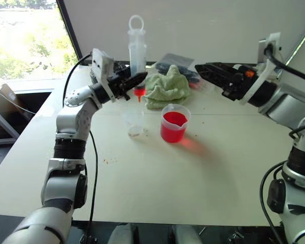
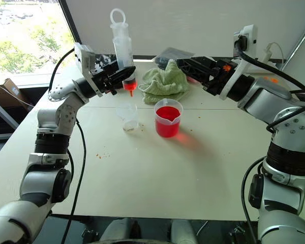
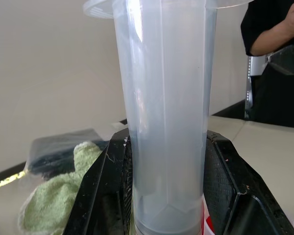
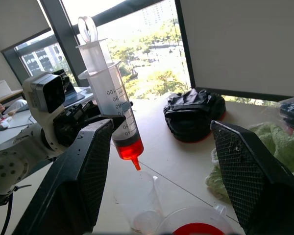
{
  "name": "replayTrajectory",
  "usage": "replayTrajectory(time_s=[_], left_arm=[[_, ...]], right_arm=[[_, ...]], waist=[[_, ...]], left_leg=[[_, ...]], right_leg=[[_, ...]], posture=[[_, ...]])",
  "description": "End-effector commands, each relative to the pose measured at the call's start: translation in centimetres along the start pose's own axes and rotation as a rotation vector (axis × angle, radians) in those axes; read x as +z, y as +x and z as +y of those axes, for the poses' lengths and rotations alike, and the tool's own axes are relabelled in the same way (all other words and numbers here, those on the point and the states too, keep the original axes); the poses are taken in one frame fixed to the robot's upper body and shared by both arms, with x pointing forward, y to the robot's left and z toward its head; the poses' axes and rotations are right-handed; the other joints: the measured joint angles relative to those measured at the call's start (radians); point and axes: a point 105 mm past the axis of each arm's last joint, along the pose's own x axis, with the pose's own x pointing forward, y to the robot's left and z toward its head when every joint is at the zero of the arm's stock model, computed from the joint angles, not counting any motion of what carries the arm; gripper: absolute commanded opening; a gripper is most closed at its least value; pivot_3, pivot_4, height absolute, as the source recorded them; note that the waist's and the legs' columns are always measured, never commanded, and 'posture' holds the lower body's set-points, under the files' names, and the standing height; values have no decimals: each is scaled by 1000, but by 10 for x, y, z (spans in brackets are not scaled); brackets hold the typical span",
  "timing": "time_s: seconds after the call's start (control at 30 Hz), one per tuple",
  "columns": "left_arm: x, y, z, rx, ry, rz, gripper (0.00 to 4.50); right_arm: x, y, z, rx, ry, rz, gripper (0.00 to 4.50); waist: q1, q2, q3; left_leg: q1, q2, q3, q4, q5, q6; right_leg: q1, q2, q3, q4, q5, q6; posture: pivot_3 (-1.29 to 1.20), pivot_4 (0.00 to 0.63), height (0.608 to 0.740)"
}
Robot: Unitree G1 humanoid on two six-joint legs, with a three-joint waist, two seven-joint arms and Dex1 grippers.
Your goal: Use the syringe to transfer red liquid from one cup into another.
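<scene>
Two clear cups mid-table, spouted beaker (image 2: 168, 121) of red liquid (image 2: 168, 114) beside small cup (image 2: 127, 117), one syringe (image 2: 123, 48) upright above it pinched by left gripper (image 2: 123, 77), right gripper (image 2: 185, 63) spread, empty, green cloth (image 2: 165, 81) beyond, black bag (image 4: 193, 113) partly hidden.

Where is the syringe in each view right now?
Left eye: syringe upright, upper middle, held in the left tool.
Right eye: upper left of centre.
Left wrist: barrel up the centre.
Right wrist: upper left.
Shared landmark: green cloth.
</scene>
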Motion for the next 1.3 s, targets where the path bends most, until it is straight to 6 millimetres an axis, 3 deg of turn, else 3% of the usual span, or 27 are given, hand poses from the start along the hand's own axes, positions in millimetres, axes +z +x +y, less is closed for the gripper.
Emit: replayTrajectory(time_s=[0.03,0.37,0.47,0.7,0.93,1.1,1.3], left_arm=[[13,0,-3,1,40,-24,1355],[1,-6,0,29,35,13,1355],[-2,-10,0,35,37,26,1355],[-8,-19,2,64,44,46,1355],[-9,-18,3,76,46,41,1355],[-10,-19,4,82,43,39,1355],[-11,-20,4,85,44,39,1355]], right_arm=[[13,1,6,24,-30,-50,3297],[12,3,6,13,-35,-48,3297],[20,10,17,67,-45,-66,3297],[38,45,35,143,-81,-92,3297],[34,75,55,241,-88,-29,3297],[24,104,59,231,-113,46,3297],[18,136,49,156,-150,93,3297]], waist=[[0,0,0],[-1,0,-8],[-2,0,-9],[-22,-1,-11],[-28,-1,-14],[-33,-1,-14],[-49,-2,-14]], left_leg=[[0,0,0,0,0,0],[0,0,0,0,0,0],[1,0,0,0,0,0],[1,0,-1,0,0,0],[1,0,-1,0,0,0],[2,0,-1,0,0,0],[2,-1,-2,0,0,-1]], right_leg=[[0,0,0,0,0,0],[0,0,0,0,0,0],[0,0,0,0,0,0],[1,0,0,1,0,0],[1,0,0,2,0,0],[1,0,0,2,0,0],[1,0,0,3,0,0]], posture=[[0,0,711],[0,0,711],[0,0,711],[0,0,711],[0,0,711],[0,0,711],[0,0,711]])
